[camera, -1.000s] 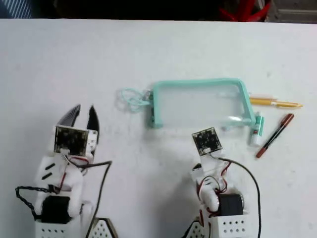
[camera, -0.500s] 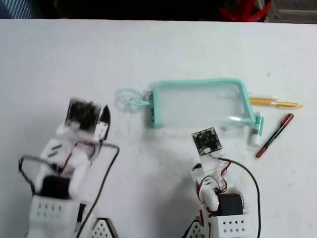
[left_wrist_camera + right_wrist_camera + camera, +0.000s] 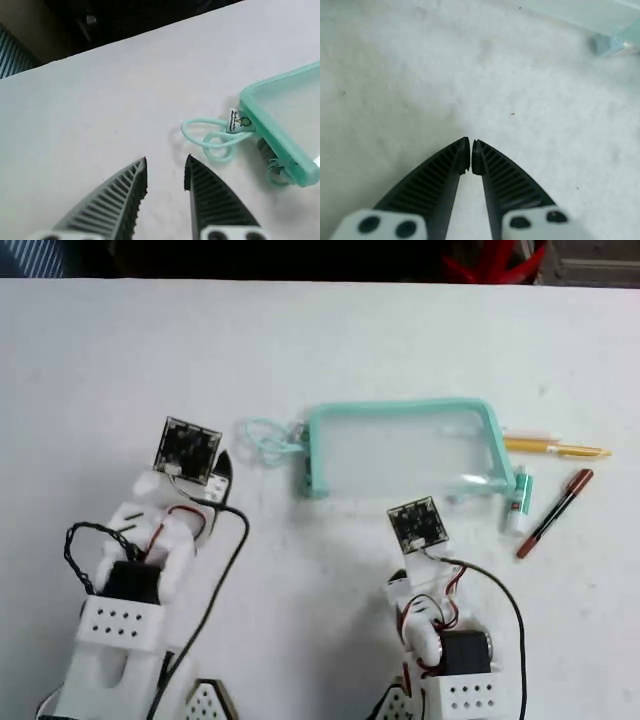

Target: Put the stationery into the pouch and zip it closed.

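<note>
High view, with both wrist views. The mint-edged clear pouch [image 3: 400, 450] lay flat near the middle of the table [image 3: 120, 350], its long side parallel to the near edge. It looked empty, and whether its zip was open could not be told. A cord loop [image 3: 262, 440] trailed from the pouch's end toward the left edge of the table.

The items to be packed lay grouped just beyond the pouch's other end, toward the right edge. A yellow pen [image 3: 555, 448] lay touching or almost touching that end. A small white-and-green stick [image 3: 517, 505] lay by the pouch's near corner, with a red-brown pen [image 3: 555, 512] slantwise just beside it. None was inside the pouch, so the task was judged to be at its beginning.

The left gripper [image 3: 165, 167] hung over bare table just beside the cord loop, its jaws parted by a narrow gap and holding nothing. This station suited steadying the pouch by its cord end, so that it would not slide during loading.

The right gripper [image 3: 470, 150] hung near the pouch's near long edge, its fingertips pressed almost together around nothing. Being on the pens' side, it was judged the natural arm to fetch them, and would need to part its jaws first.
</note>
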Available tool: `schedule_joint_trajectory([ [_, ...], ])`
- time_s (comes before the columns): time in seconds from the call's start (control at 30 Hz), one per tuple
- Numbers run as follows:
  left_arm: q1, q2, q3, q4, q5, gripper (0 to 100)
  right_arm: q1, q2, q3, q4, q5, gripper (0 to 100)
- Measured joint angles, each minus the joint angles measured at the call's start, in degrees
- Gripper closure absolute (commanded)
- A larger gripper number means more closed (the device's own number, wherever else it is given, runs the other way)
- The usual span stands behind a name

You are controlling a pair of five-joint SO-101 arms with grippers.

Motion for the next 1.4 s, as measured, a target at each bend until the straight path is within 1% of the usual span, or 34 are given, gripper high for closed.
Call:
schedule_joint_trajectory([
  [1.4,0.09,0.0,1.49,-0.44,0.0,85,0.0,0.0,0.0,0.0,0.0,97.8],
])
